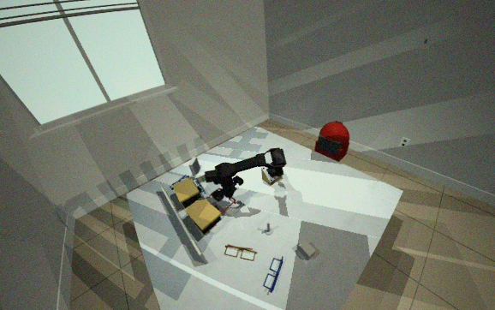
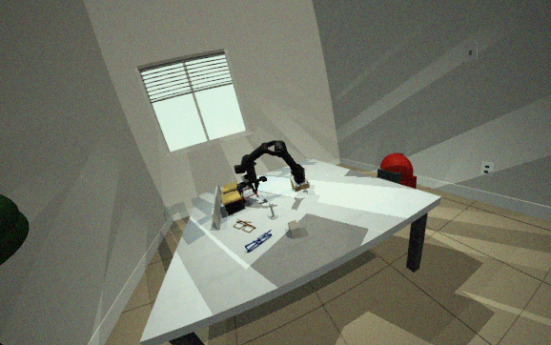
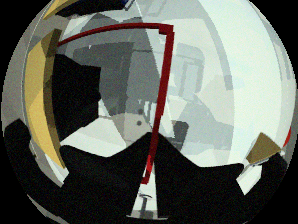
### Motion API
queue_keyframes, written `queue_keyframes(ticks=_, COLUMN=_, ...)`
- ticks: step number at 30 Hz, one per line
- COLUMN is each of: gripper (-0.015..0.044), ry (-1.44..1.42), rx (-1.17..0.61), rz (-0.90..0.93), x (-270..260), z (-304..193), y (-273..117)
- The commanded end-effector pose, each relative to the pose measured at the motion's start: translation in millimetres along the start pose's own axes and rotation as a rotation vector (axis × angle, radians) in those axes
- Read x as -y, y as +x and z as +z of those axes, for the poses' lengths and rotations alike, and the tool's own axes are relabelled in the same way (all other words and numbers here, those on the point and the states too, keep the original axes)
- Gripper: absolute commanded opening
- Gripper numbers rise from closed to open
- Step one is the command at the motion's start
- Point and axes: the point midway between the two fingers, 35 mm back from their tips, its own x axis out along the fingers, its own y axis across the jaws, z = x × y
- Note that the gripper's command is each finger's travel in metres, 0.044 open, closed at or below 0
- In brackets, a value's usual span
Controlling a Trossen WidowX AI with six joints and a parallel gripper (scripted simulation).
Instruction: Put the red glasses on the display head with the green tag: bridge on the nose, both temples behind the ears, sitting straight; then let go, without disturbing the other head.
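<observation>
My gripper [image 1: 231, 198] [image 2: 256, 192] [image 3: 153, 136] is shut on the red glasses [image 1: 227, 207] [image 3: 164, 85], above the table in front of the nearer display head [image 1: 203, 214] [image 2: 232, 197] [image 3: 36, 100]. This head has a yellow top and black front. In the wrist view, one temple stretches left and its end meets the head's edge; whether it touches is unclear. The other temple's end is not clear. The bridge is off the nose. The other head [image 1: 186, 189] [image 2: 230, 186] stands behind, with dark blue glasses around it. I cannot make out a green tag.
Orange-brown glasses [image 1: 241, 247] [image 2: 244, 225] and blue glasses [image 1: 278, 274] [image 2: 258, 239] lie on the table. A small grey stand [image 1: 268, 230] [image 2: 274, 216] and beige block [image 1: 307, 250] [image 2: 295, 230] are nearby. A long upright board [image 1: 182, 223] [image 2: 216, 210] stands beside the heads.
</observation>
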Motion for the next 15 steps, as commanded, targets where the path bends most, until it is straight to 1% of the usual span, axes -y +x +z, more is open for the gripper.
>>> queue_keyframes(ticks=1, gripper=0.0, ry=0.004, rx=-0.004, rz=0.005, x=-7.7, z=-0.6, y=0.1)
queue_keyframes(ticks=15, gripper=0.0, ry=0.003, rx=-0.004, rz=0.006, x=-29.1, z=-0.9, y=1.6)
